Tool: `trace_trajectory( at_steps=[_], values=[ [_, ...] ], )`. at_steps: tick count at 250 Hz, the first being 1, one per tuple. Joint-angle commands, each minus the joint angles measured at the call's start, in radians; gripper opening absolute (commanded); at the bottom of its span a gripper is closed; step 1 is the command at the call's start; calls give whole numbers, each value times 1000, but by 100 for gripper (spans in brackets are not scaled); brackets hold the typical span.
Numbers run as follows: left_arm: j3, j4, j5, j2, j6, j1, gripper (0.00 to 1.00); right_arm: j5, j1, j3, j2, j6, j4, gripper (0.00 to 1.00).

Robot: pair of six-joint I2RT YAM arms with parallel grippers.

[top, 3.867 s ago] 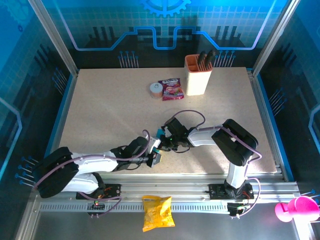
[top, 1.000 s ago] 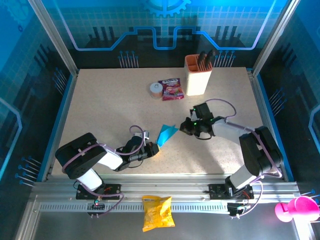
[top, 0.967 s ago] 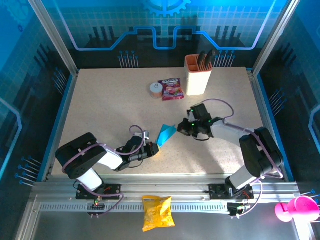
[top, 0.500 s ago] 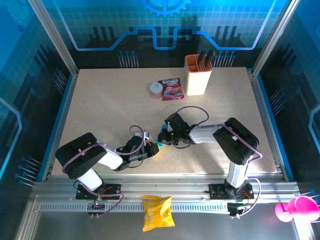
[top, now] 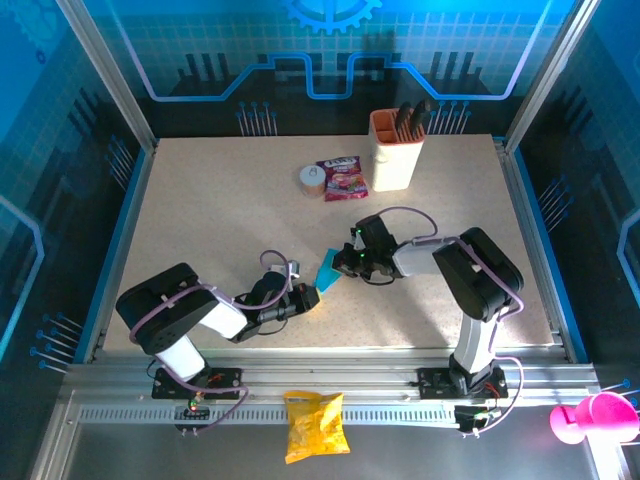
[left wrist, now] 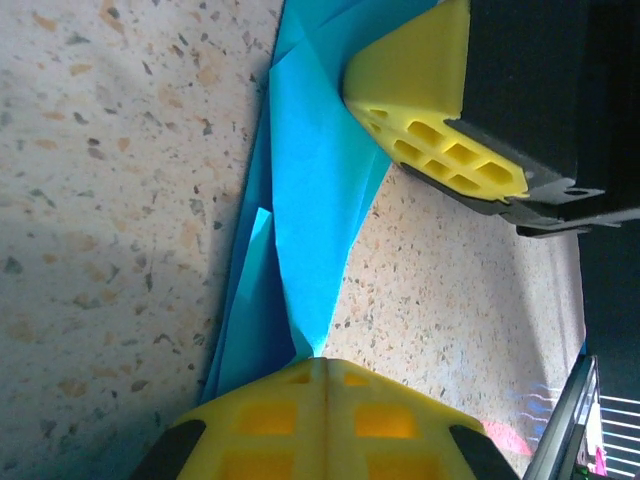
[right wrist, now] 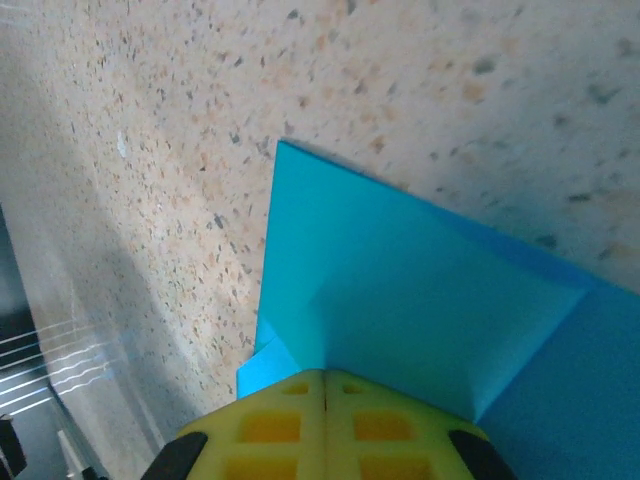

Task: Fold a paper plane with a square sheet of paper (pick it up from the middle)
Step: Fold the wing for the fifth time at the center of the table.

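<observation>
Left claw (top: 306, 296) is squeezed shut and the narrow end of the blue paper (top: 327, 270) runs straight into the seam between its yellow fingers (left wrist: 260, 425), so it looks pinched on it. Right claw (top: 347, 262) is shut too, tips just pressing on the other end of the paper rather than closed around it

From the top cam the paper is only a small blue sliver between the two claws, near the middle of the surface (top: 200, 220). The wrist cams give you way more: the left one shows overlapping folded layers lying flat, with the right claw's finger sitting on the far part, and the right one shows a crease running into a pointed corner

Surface is speckled beige. At the back there's a red-purple snack packet (top: 343, 179) beside a small round roll (top: 312, 179) and a cream holder (top: 395, 150) with dark tools in it. A yellow crisp bag (top: 315, 425) lies on the front rail and something pink (top: 590, 418) sits off at the near right. Walls (top: 330, 60) are blue-lit panels

Left arm (top: 180, 315) lies low, forearm reaching right. Right arm (top: 478, 280) rises from its base, elbow up, forearm reaching left
</observation>
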Motion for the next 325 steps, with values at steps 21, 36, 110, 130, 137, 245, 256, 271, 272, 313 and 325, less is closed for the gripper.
trace_trajectory(
  at_steps=[21,36,110,130,137,245,256,271,272,313,325],
  values=[
    [-86,-404,-22,92,3,6,0,128,-145,31,53,-58,-189,0],
    [-87,-407,-21,90,3,7,0,151,-182,67,53,-75,-238,0],
    [-86,-419,-23,65,5,7,0,126,-284,41,-53,-139,-289,0],
    [-82,-430,-24,58,8,7,0,92,-245,-12,-141,-121,-258,0],
    [-81,-428,-23,58,7,7,0,84,-222,-22,-169,-112,-248,0],
    [-61,-447,-7,33,18,7,0,142,166,72,-68,16,-120,0],
    [-60,-455,-8,22,19,7,0,158,164,70,-40,21,-115,0],
    [-57,-470,-7,2,22,7,0,169,153,56,-9,31,-107,0],
    [-57,-471,-7,1,22,7,0,170,152,55,-8,33,-106,0],
    [-35,-520,9,-72,50,8,0,171,122,17,54,51,-105,0],
    [-26,-539,18,-107,61,7,0,169,116,10,64,52,-109,0]
  ],
)
